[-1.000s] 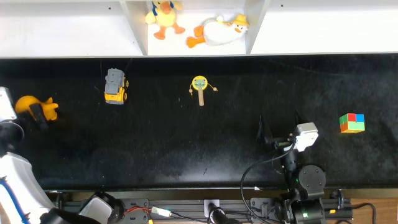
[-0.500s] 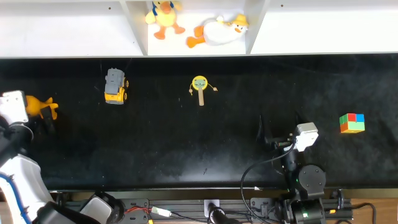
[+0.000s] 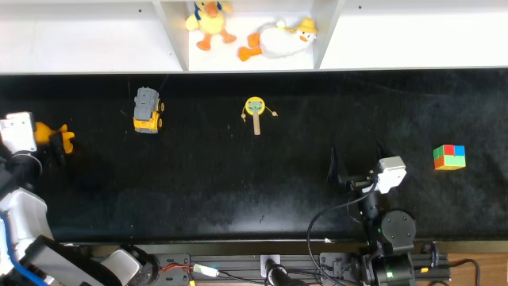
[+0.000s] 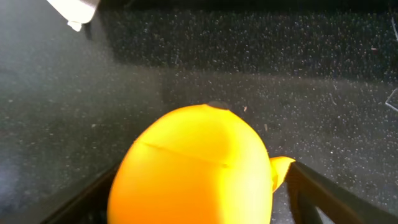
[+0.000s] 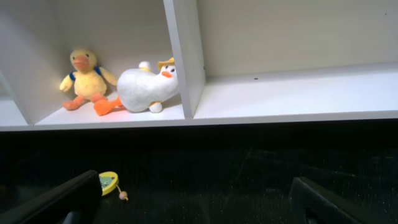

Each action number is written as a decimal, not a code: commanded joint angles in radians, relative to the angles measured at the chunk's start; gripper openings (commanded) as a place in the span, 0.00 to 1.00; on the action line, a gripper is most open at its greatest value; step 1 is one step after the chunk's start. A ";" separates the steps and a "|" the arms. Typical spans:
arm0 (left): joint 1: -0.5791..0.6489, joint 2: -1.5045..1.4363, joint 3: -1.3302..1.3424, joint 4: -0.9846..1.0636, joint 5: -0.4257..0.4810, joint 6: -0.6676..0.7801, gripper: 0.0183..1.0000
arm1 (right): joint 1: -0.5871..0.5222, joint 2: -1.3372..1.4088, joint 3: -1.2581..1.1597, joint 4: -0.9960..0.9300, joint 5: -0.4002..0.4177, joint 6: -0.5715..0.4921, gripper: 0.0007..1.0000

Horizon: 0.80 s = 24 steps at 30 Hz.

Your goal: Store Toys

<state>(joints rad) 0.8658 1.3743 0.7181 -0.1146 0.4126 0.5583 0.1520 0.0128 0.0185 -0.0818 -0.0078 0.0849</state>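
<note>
The left arm (image 3: 20,208) rises from 7 o'clock along the table's edge, its wrist bent so the left gripper (image 3: 55,147) sits low at 9 o'clock, facing 3 o'clock. The right arm (image 3: 386,222) stands folded at 5 o'clock, and the right gripper (image 3: 355,161) points toward 12 o'clock, fingers (image 3: 332,163) spread wide apart.

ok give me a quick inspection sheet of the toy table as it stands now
surface: black table, speckled.
job's things: orange toy, truck, rattle and cube lie on the table; yellow duck and white duck sit in the shelf's middle compartment.
clutter: nothing seen.
grippers: left gripper open, straddling the orange toy; right gripper open, holding nothing.
cables: black cable loops by the right arm's base.
surroundings: white shelf along the table's far edge.
</note>
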 commanded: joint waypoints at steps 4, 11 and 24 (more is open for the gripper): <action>0.005 0.020 -0.012 0.016 0.056 -0.021 0.55 | 0.006 -0.009 -0.014 0.005 0.005 -0.003 1.00; 0.005 0.016 -0.006 0.085 0.059 -0.163 0.47 | 0.006 -0.009 -0.014 0.005 0.005 -0.003 1.00; -0.097 -0.065 0.263 -0.086 0.047 -0.346 0.46 | 0.006 -0.009 -0.014 0.005 0.005 -0.003 1.00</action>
<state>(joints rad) 0.8204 1.3396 0.8692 -0.1581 0.4461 0.2657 0.1520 0.0128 0.0185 -0.0818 -0.0074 0.0853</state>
